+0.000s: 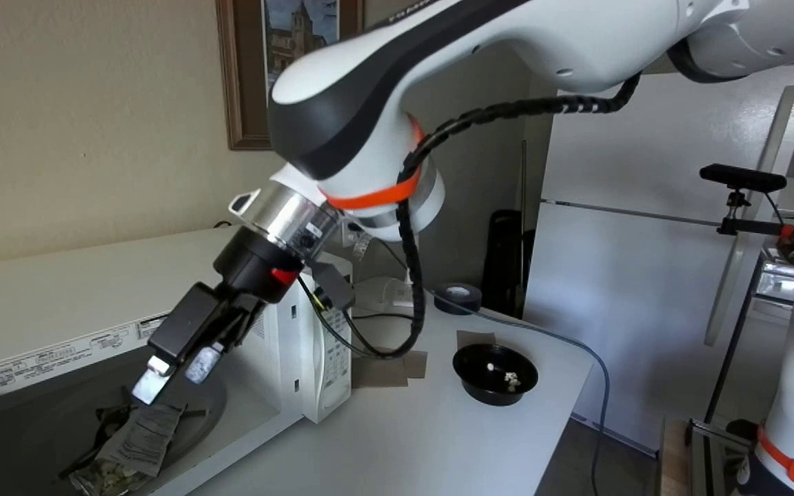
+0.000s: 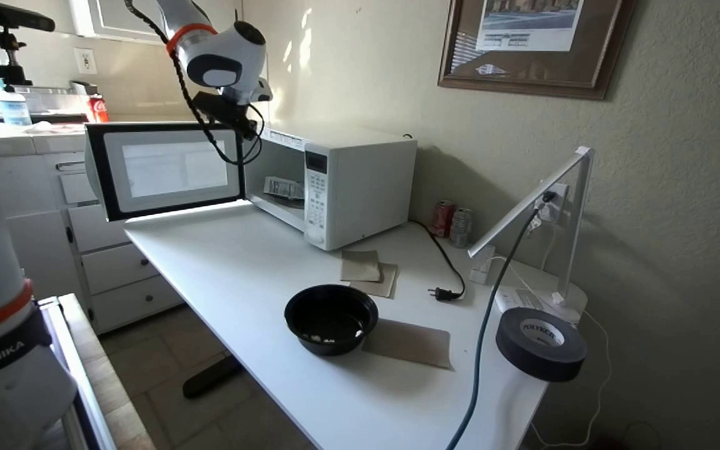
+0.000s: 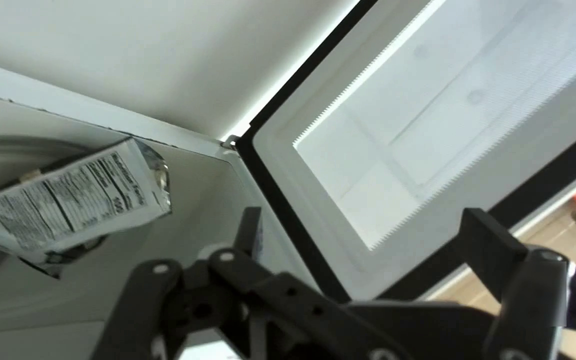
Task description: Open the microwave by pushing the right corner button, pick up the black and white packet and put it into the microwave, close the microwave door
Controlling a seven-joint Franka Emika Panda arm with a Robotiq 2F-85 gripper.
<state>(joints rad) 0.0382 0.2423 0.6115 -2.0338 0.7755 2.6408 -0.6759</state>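
The white microwave (image 1: 87,265) (image 2: 372,181) stands with its door (image 2: 169,169) swung wide open. The door also fills much of the wrist view (image 3: 393,150). The black and white packet (image 1: 143,435) (image 2: 284,187) (image 3: 63,200) lies inside the microwave on the turntable, tilted, with its printed label showing. My gripper (image 1: 178,373) (image 3: 363,220) is open and empty, with its fingers well apart. It hangs near the microwave's opening, apart from the packet and between the cavity and the open door. The push button (image 2: 315,236) is at the foot of the control panel.
A black bowl (image 1: 495,375) (image 2: 331,319) with small white bits stands on the white table (image 2: 235,250). Cardboard pieces (image 2: 407,342), a tape roll (image 2: 541,344), a plug and cord (image 2: 447,292), a cable and cans (image 2: 442,219) are beyond the microwave's panel side.
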